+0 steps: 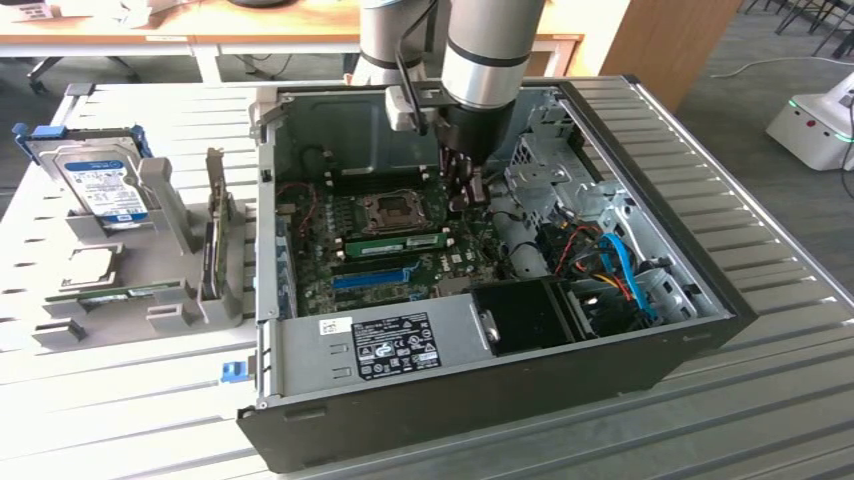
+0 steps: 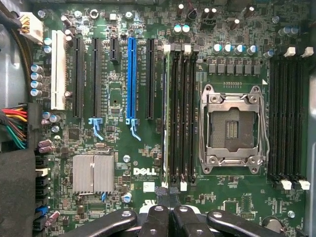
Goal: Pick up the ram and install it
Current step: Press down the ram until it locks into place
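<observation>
Looking down past the wrist, I see the gripper [image 2: 169, 194] with its fingers pressed fully together and nothing visible between them. The tips sit right over 1 end of the ram [image 1: 400, 243]. The ram stands on edge in the outermost of the 4 slots in this bank, the 1 farthest from the CPU socket [image 2: 231, 129]; the other 3 slots [image 2: 183, 118] are bare. I cannot tell whether the tips touch the stick's top edge or hang just above it. I also cannot tell whether the latch at this end has closed, because the fingertips cover it.

My first worry is uneven seating. Force at only 1 end could rock the stick, so that this end drops in while the far end rides high and the contacts bind. The top edge is also very thin. If the closed tips are slightly off it, I judge they could slide sideways into the neighbouring bare slot or onto the motherboard [image 2: 118, 103] on the other side.

A bit further out, the socket lies open with its contact field exposed, so a skidding finger could reach it. Beyond that is the other ram bank, which I expect is out of harm's way.

Outside the case [image 1: 534, 400], on the exterior view's left, the grey rack [image 1: 174, 300] holds a hard drive [image 1: 114, 185] and an upright expansion card [image 1: 214, 235], well apart from the arm.
</observation>
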Tool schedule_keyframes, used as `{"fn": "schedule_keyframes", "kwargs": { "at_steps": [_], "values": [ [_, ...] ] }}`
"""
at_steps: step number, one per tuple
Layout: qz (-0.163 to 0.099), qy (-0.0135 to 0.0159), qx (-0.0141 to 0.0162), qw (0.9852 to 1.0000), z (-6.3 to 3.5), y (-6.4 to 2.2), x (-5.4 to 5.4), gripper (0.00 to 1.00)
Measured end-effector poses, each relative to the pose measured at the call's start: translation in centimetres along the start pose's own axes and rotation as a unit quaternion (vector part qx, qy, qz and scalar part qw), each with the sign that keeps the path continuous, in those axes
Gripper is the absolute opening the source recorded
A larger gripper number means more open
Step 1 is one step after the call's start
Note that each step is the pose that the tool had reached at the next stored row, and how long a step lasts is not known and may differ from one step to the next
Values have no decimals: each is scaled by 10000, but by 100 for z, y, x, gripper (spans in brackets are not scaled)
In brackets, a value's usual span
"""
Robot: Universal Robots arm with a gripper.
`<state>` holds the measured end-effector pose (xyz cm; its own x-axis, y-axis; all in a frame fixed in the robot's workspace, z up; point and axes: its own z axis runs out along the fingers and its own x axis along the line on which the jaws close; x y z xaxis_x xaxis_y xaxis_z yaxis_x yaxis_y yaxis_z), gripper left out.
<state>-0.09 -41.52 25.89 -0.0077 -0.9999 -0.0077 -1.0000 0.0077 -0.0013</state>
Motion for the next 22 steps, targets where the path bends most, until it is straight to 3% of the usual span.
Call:
{"fn": "schedule_keyframes", "kwargs": {
  "at_steps": [6, 13, 22],
  "values": [
    [1, 8, -4, 10000, 2, -1, 0, 11],
    [1, 18, -85, 10000, 1, -9, 0, 11],
    [0, 17, -82, 10000, 23, -10, -1, 11]
  ]
}}
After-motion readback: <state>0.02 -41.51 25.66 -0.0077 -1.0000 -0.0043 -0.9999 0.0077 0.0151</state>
